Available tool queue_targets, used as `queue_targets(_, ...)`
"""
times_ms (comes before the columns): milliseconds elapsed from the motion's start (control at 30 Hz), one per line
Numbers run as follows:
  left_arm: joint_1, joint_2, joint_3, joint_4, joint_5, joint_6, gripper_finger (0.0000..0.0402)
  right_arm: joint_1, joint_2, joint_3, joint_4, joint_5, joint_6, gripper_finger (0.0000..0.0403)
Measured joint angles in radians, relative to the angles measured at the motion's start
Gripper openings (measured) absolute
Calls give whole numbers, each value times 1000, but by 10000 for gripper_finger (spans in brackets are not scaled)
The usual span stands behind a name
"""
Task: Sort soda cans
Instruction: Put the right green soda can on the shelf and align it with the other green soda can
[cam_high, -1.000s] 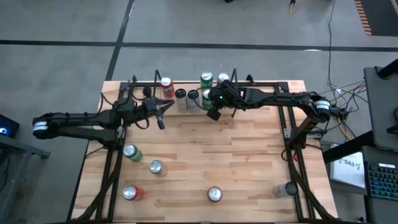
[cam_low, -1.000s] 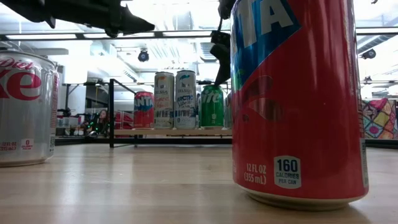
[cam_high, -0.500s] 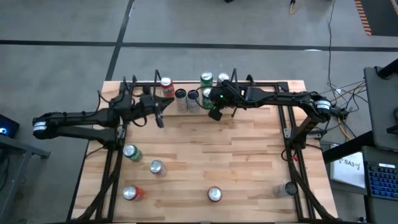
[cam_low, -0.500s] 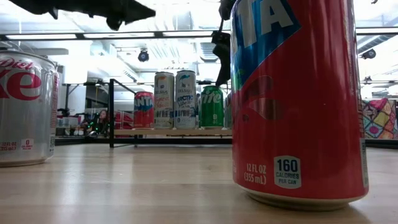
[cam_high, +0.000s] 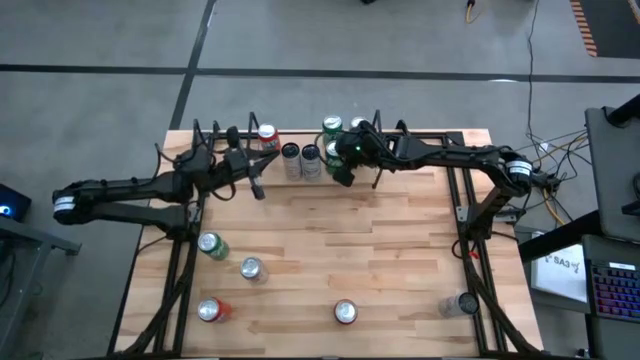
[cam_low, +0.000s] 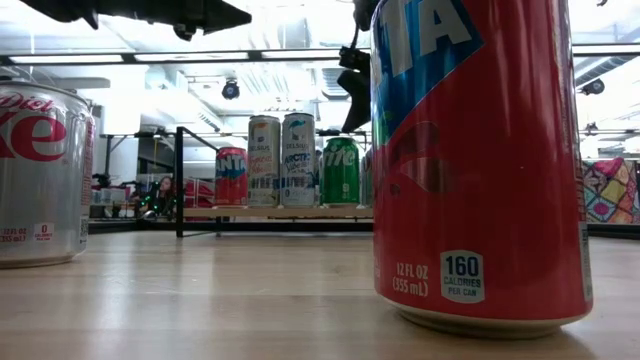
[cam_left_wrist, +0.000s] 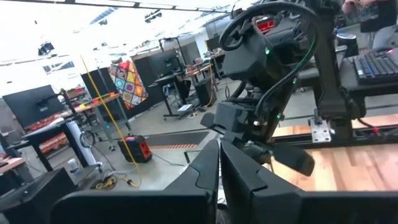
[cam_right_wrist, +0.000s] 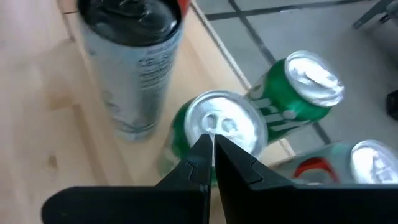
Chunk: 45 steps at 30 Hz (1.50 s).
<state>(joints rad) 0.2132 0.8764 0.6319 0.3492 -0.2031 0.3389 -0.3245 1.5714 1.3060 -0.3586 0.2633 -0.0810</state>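
Soda cans stand in a group at the table's far edge: a red one (cam_high: 267, 135), two tall silver ones (cam_high: 291, 155) (cam_high: 311, 157), green ones (cam_high: 332, 127) and a silver-white one (cam_high: 358, 127). My right gripper (cam_high: 340, 174) is shut, its tips just above the top of a green can (cam_right_wrist: 217, 124) that stands upright on a raised shelf. My left gripper (cam_high: 256, 186) is shut and empty, held high over the table's far left and pointing level toward the right arm. Several more cans (cam_high: 211, 244) stand on the near half. My right gripper's shut fingertips (cam_right_wrist: 205, 146) slant down from above over the silver top of the green can (cam_right_wrist: 227, 121). Whether they touch the top, I cannot tell. The can stands upright on the shelf (cam_low: 340, 170).
Near-half cans: green (cam_high: 211, 244), silver (cam_high: 251, 268), red (cam_high: 210, 310), red (cam_high: 345, 313), and a pale one (cam_high: 462, 303) at the near right. A big red can (cam_low: 480, 160) and a silver one (cam_low: 40, 170) stand close to the low camera. Bare wood (cam_high: 380, 240) lies between.
My left gripper has risen and drawn back a little toward the table's far left, staying shut and empty. My right gripper has kept its place over the green can.
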Motion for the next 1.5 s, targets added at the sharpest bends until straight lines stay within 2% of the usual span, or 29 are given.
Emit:
queue_targets(200, 14, 1, -4, -25, 0, 13, 0, 14, -23, 8, -17, -122, 62, 9)
queue_targets(333, 14, 1, -5, -48, 11, 20, 0, 14, -10, 11, -54, -133, 65, 9)
queue_targets(400, 15, 4, -6, -64, 67, 31, 0, 10, 5, 9, -55, -132, 57, 9)
queue_targets(500, 16, 28, -6, -62, 203, 59, 0, 8, 23, 9, -54, -126, 44, 9)
queue_targets(567, 15, 56, -6, -53, 241, 80, 0, 8, 28, 9, -49, -108, 43, 9)
queue_targets(900, 35, 181, -6, 47, 240, 132, 0, -1, 30, 9, -43, -25, 8, 9)
queue_targets(1200, 43, 183, -5, 54, 240, 127, 0, -2, 27, 32, -95, -25, 25, 9)
queue_targets(1500, 44, 183, -5, 55, 240, 124, 0, -15, 48, 31, -54, 0, -56, 9)
